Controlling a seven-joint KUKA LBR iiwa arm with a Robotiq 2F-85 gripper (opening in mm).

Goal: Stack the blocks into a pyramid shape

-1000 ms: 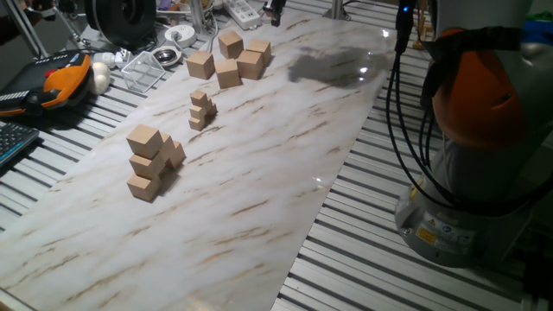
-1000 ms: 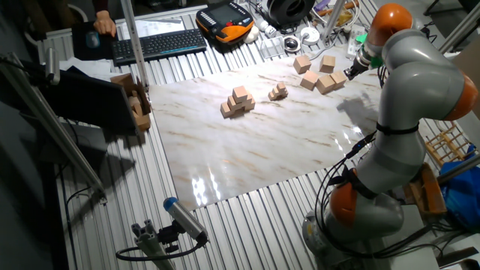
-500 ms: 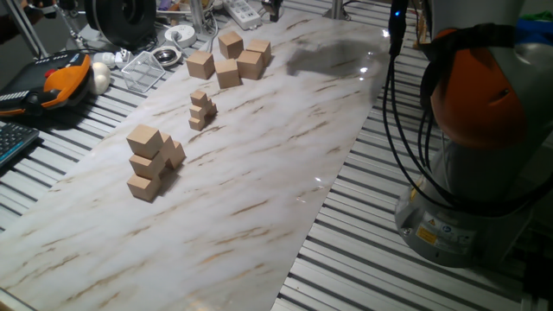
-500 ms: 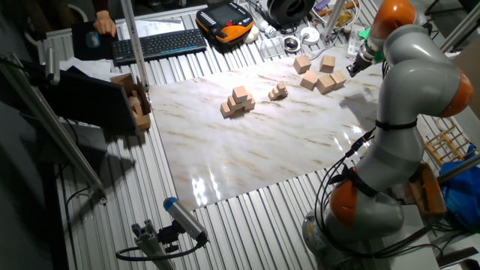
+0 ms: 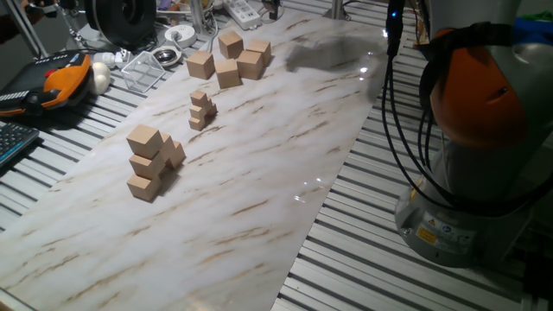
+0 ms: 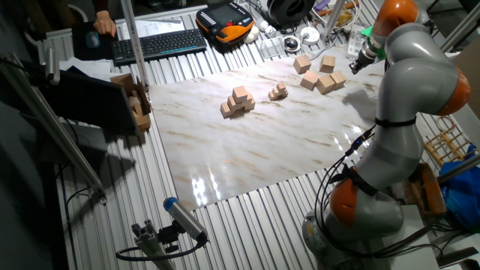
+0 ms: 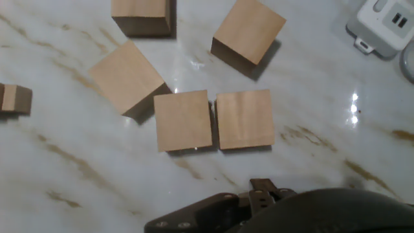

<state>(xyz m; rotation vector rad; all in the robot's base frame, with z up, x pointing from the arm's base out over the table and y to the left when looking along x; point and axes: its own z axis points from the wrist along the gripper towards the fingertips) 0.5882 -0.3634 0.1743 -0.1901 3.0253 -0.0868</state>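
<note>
Five loose tan blocks (image 7: 183, 120) lie close together on the marble board, seen from above in the hand view; two of them (image 7: 244, 118) touch side by side. The same group (image 5: 228, 73) sits at the board's far end. My gripper (image 6: 354, 64) hovers beside and above this group (image 6: 325, 84), holding nothing that I can see; its fingers are too small to read. The hand's dark housing (image 7: 272, 207) and jointed finger parts show in the hand view. A stepped pyramid pile of tan cubes (image 5: 149, 162) stands mid-board (image 6: 238, 101).
A pile of much smaller tan cubes (image 5: 201, 110) stands between the pyramid and the loose blocks; one of them (image 7: 14, 99) shows in the hand view. A white power strip (image 7: 381, 26), a clear plastic box (image 5: 143, 69) and an orange pendant (image 5: 65, 78) lie off the board.
The arm has shifted slightly, carrying the gripper a little toward the back of the table; its shadow on the board moved with it. No block has moved.
</note>
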